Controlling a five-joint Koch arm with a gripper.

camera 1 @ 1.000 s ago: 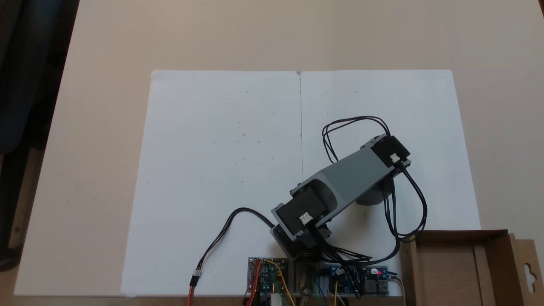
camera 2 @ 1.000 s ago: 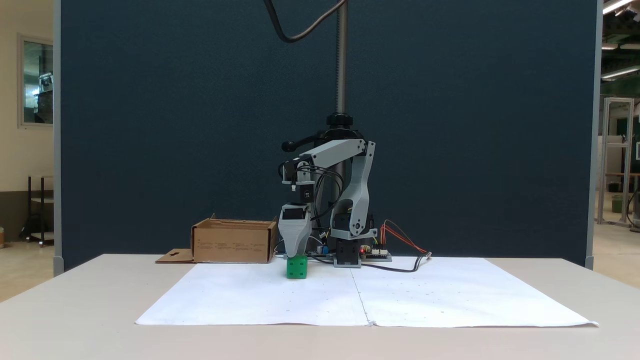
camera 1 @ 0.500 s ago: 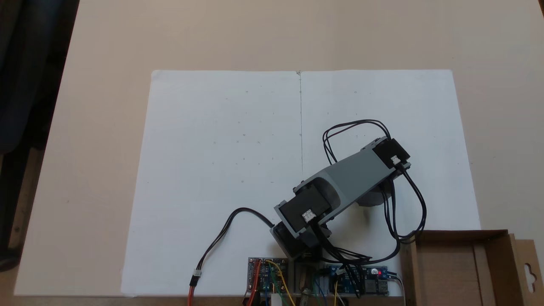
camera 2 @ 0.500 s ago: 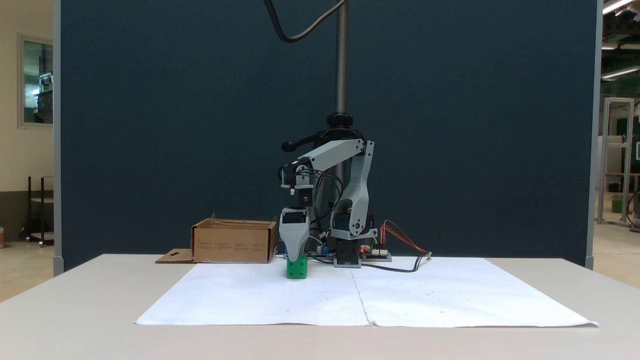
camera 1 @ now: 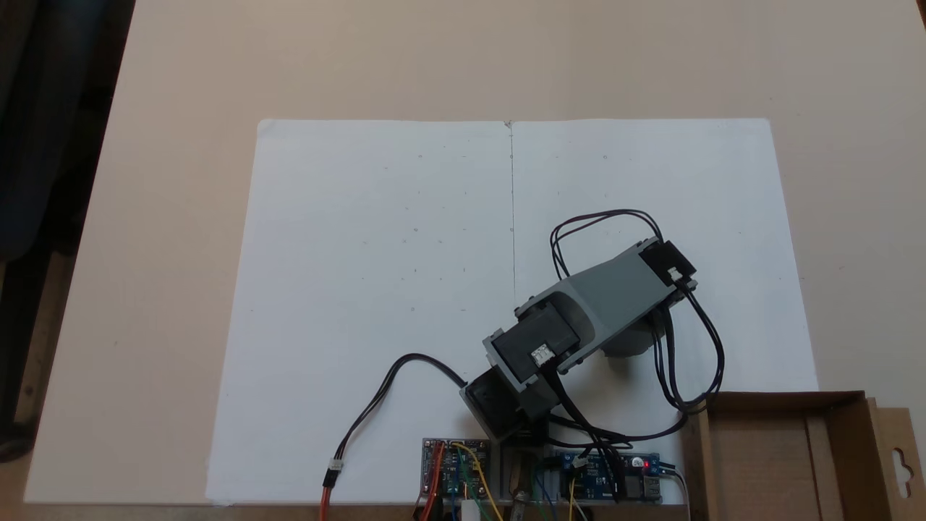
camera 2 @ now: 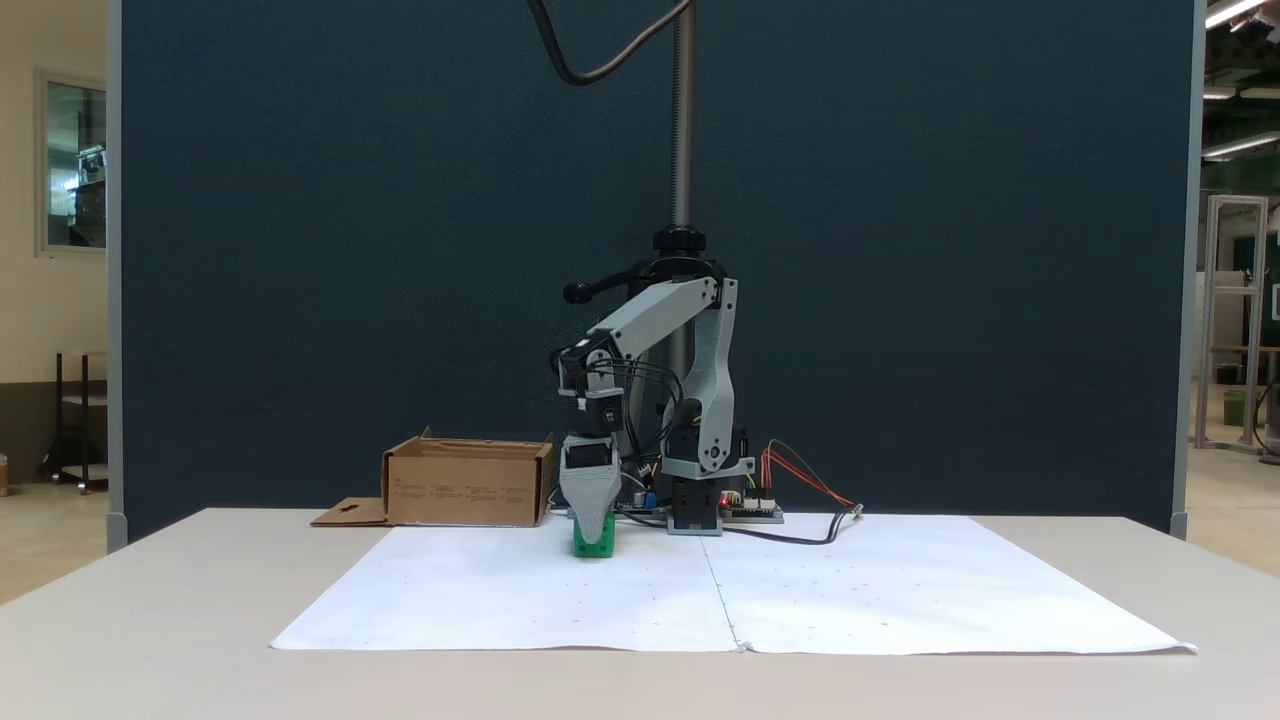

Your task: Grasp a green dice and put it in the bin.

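One green dice (camera 2: 594, 545) on paper, partly behind lowered tool (camera 2: 594, 532)

No text can be read; faint print on the bin (camera 2: 467, 486) wall is too small to read

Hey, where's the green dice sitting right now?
In a fixed view, the green dice sits on the white paper, under the end effector, right of the bin.
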